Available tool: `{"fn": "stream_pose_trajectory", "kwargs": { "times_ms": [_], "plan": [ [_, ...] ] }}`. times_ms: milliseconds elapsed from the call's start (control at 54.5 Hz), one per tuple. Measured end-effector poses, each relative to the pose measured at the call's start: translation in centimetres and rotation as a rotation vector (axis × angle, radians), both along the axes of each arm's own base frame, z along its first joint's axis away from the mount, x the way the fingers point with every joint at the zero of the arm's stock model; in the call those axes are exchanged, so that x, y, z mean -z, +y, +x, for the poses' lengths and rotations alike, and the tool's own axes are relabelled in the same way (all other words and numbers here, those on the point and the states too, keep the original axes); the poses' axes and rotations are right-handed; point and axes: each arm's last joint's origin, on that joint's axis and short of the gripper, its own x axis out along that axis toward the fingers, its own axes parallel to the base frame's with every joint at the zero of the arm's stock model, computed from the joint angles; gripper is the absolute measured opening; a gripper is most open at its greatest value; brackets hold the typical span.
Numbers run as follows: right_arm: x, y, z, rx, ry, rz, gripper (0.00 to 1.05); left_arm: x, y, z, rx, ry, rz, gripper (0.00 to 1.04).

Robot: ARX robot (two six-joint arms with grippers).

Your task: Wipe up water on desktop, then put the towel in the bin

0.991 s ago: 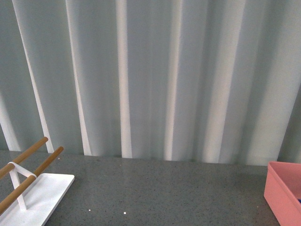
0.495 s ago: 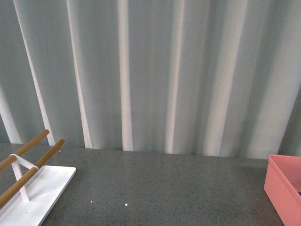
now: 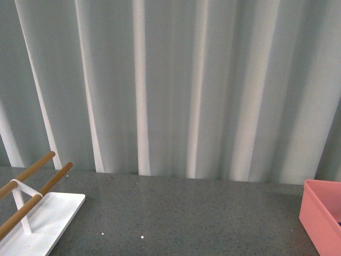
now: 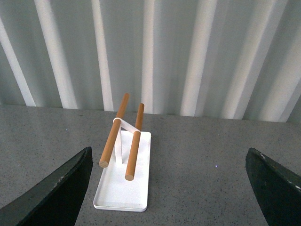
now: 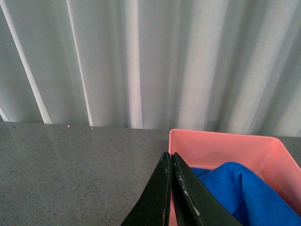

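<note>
The blue towel [image 5: 249, 193] lies bunched inside the salmon-pink bin [image 5: 221, 143] in the right wrist view. My right gripper [image 5: 169, 162] is shut and empty, its tips at the bin's near wall, apart from the towel. The bin [image 3: 322, 218] shows at the right edge of the front view; no arm shows there. My left gripper [image 4: 174, 188] is open and empty above the dark grey speckled desktop [image 4: 202, 155]. The desktop also shows in the front view [image 3: 186, 218] and right wrist view [image 5: 75, 165].
A white rack with two wooden rods [image 4: 123, 155] stands on the desktop, ahead of my left gripper and nearer one finger; it sits at the front view's left edge [image 3: 37, 213]. A pale ribbed wall [image 3: 176, 85] runs behind the desktop.
The front view has shifted slightly up and down; the rack and bin keep their places. No arm enters that view.
</note>
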Motion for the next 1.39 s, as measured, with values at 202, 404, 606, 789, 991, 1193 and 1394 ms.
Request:
{"fn": "stream_pose_trajectory", "kwargs": {
  "times_ms": [202,404,606,789,991,1193,1394],
  "plan": [
    [0.6,0.0,-1.0,0.000,-0.019,0.000,0.03,0.0,0.0,0.0,0.000,0.000,0.000,0.98],
    [0.3,0.0,-2.0,0.000,-0.031,0.000,0.03,0.0,0.0,0.0,0.000,0.000,0.000,0.98],
    [0.2,0.0,-2.8,0.000,-0.035,0.002,0.03,0.0,0.0,0.0,0.000,0.000,0.000,0.98],
    [0.1,0.0,-3.3,0.000,-0.035,0.002,0.03,0.0,0.0,0.0,0.000,0.000,0.000,0.98],
    [0.2,0.0,-3.7,0.000,-0.036,0.002,0.03,0.0,0.0,0.0,0.000,0.000,0.000,0.98],
    [0.2,0.0,-4.1,0.002,-0.036,0.003,0.03,0.0,0.0,0.0,0.000,0.000,0.000,0.98],
    [0.5,0.0,-5.2,0.003,-0.031,0.003,0.03,0.0,0.0,0.0,0.000,0.000,0.000,0.98]
  ]
}}
